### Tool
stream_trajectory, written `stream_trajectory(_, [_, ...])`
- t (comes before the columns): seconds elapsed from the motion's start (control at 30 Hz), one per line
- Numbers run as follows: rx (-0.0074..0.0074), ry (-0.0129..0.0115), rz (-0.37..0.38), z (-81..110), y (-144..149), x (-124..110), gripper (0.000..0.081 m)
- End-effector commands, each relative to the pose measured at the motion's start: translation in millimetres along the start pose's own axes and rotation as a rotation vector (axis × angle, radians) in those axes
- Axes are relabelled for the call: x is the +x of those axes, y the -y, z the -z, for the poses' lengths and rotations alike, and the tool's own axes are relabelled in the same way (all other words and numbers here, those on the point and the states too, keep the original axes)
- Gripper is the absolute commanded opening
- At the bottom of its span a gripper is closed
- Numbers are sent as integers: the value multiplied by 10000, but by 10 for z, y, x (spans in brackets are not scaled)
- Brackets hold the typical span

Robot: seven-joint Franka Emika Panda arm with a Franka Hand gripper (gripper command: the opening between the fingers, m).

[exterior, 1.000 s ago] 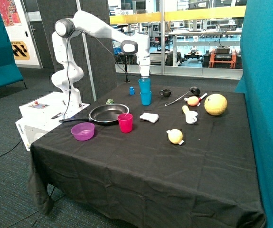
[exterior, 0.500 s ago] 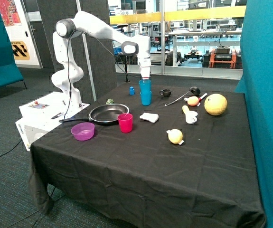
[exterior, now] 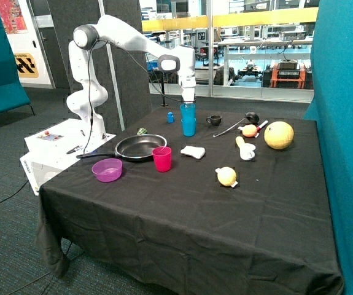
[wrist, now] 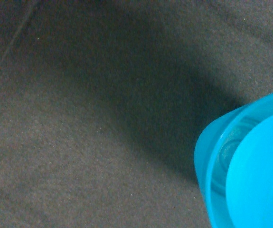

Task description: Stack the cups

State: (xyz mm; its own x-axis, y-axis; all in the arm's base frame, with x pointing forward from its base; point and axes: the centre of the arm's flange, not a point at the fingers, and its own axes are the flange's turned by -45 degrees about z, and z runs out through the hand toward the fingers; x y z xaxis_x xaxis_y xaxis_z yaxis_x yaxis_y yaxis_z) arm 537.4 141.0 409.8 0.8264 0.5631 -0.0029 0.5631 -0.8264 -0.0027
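Now my jaws [exterior: 188, 102], seemingly gripping the upper blue cup [exterior: 188, 110], press it into the lower blue cup [exterior: 189, 128] on the table [exterior: 237, 203]; aligned, both stand upright.

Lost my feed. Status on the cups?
Gripper at top blue cup, nested in second blue cup. Pink-red cup unstacked beside pan. Nothing obstructing.

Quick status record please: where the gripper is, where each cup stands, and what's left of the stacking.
gripper: at the rim of the upper blue cup
blue cups: upper one nested in the lower blue cup, near the black mug
pink cup: alone, beside the pan
done: two blue cups stacked
left: pink cup not yet stacked
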Motion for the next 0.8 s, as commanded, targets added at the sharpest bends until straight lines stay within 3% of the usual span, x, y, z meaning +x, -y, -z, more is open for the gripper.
stream_trajectory(0.0, [-27,-29,-53,-70,8,-23,0])
stream_trajectory(0.77, [-26,-29,-156,-233,10,-31,0])
